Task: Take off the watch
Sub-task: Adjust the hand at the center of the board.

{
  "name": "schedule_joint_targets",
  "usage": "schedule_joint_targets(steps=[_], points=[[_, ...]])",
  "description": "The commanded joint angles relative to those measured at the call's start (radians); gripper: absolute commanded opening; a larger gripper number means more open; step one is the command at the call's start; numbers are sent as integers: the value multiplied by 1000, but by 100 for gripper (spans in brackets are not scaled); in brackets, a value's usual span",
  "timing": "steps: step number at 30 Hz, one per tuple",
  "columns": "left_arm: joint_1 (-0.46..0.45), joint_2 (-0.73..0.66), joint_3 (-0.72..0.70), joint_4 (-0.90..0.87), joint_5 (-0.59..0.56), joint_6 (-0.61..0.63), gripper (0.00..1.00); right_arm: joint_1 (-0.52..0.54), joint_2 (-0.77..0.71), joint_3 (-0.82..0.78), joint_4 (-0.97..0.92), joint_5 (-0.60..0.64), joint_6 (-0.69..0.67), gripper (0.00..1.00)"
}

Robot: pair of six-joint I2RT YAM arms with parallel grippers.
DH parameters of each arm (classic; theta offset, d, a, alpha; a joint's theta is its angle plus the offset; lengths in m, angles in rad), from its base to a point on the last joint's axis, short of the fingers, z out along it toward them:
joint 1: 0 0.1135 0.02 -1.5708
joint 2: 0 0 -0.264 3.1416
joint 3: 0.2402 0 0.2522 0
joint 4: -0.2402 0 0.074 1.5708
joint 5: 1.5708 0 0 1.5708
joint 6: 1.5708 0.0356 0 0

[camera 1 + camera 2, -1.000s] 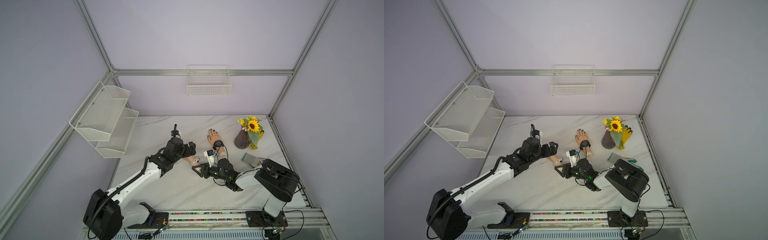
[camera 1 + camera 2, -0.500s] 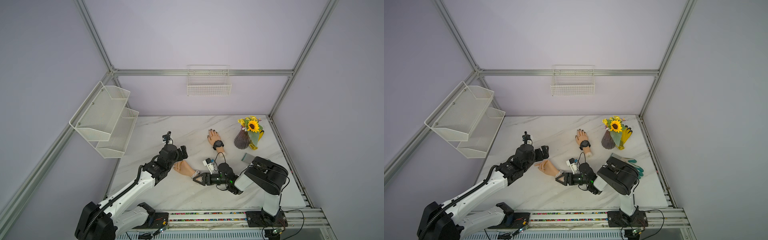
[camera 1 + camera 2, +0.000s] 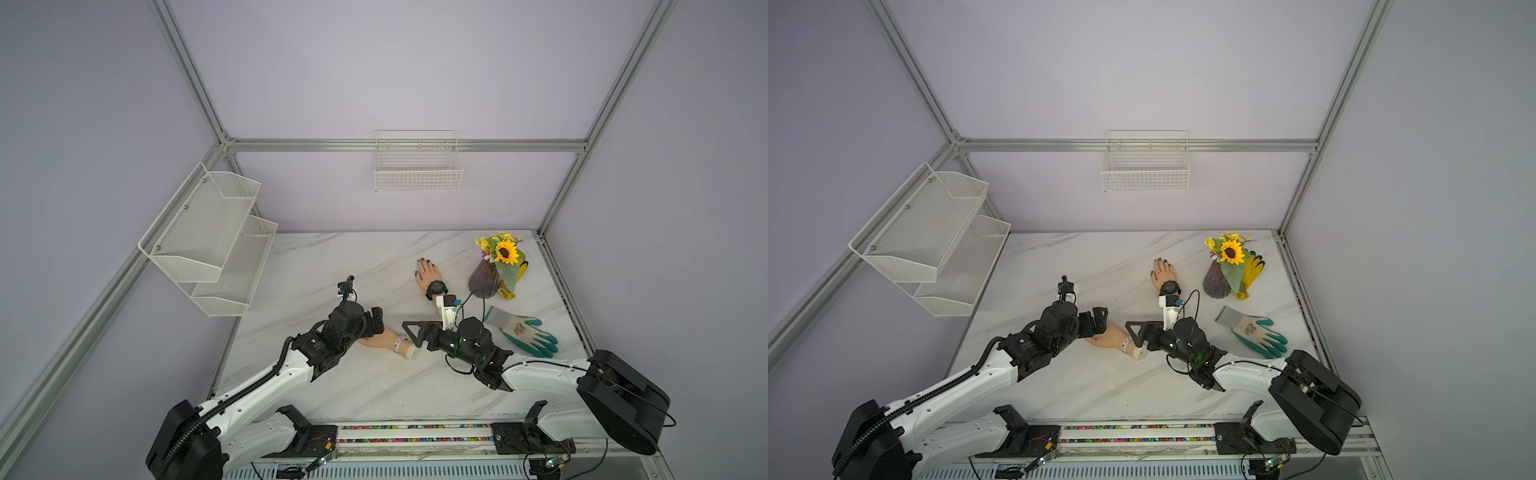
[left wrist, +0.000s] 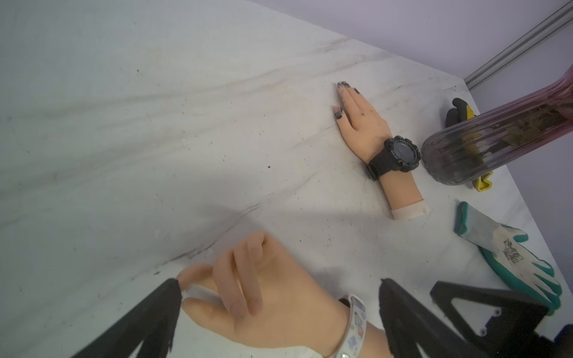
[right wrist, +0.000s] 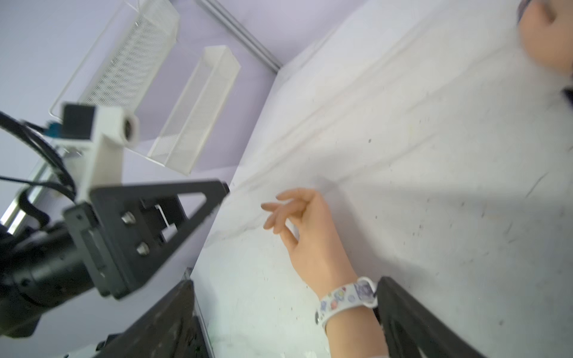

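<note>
A mannequin hand point(image 3: 384, 338) lies on the marble table point(image 3: 332, 257), and a white patterned watch point(image 3: 400, 341) is strapped on its wrist. My left gripper point(image 3: 376, 324) is open and hovers above its palm and fingers point(image 4: 248, 279). My right gripper point(image 3: 415, 338) is open, clear of the wrist. The white watch point(image 5: 347, 294) sits lower than its fingers point(image 5: 390, 297). A second mannequin hand point(image 3: 428, 274) farther back wears a black watch point(image 3: 436, 286), also seen in the left wrist view point(image 4: 400, 155). Neither gripper is near it.
A dark vase of sunflowers point(image 3: 484, 282) stands at the back right, with a yellow glove point(image 3: 519, 270) behind it. A teal and white glove point(image 3: 519, 332) lies just right of my right arm. A tiered mesh shelf point(image 3: 208, 237) hangs on the left wall and a wire basket point(image 3: 417, 174) on the back wall.
My right gripper's jaws have opened wide, clear of the wrist. My left arm and the near mannequin hand have shifted slightly toward the table's front. My left gripper has stayed open.
</note>
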Motion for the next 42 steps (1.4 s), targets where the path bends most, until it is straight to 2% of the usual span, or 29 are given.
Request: schedule_joint_targets(steps=[1, 7, 11, 15, 21, 24, 28, 34, 38, 41, 42], points=[[-50, -46, -33, 6, 85, -234, 97, -1, -104, 21, -102, 174, -224, 94], [-83, -122, -212, 158, 201, -588, 93, 43, -162, 27, -54, 228, -599, 94], [-80, -105, -384, 419, 225, -782, 94, 61, -96, 57, -23, 157, -690, 93], [-60, 35, -455, 672, 280, -852, 100, 90, 39, 128, -78, 169, -680, 93], [14, 378, -457, 1139, 400, -905, 100, 94, 200, 159, -95, 56, -624, 93], [32, 523, -465, 1254, 398, -956, 100, 93, 250, 151, -83, 46, -571, 92], [38, 621, -453, 1278, 388, -958, 82, 93, 299, 129, -37, 34, -475, 87], [72, 613, -409, 1189, 403, -878, 57, 93, 370, 114, 17, -14, -342, 69], [105, 537, -356, 977, 405, -745, 45, 103, 373, 88, 83, -59, -287, 62], [112, 478, -267, 746, 388, -567, 35, 113, 360, 87, 100, -99, -281, 62], [115, 466, -240, 677, 384, -518, 31, 113, 348, 87, 98, -100, -278, 65]])
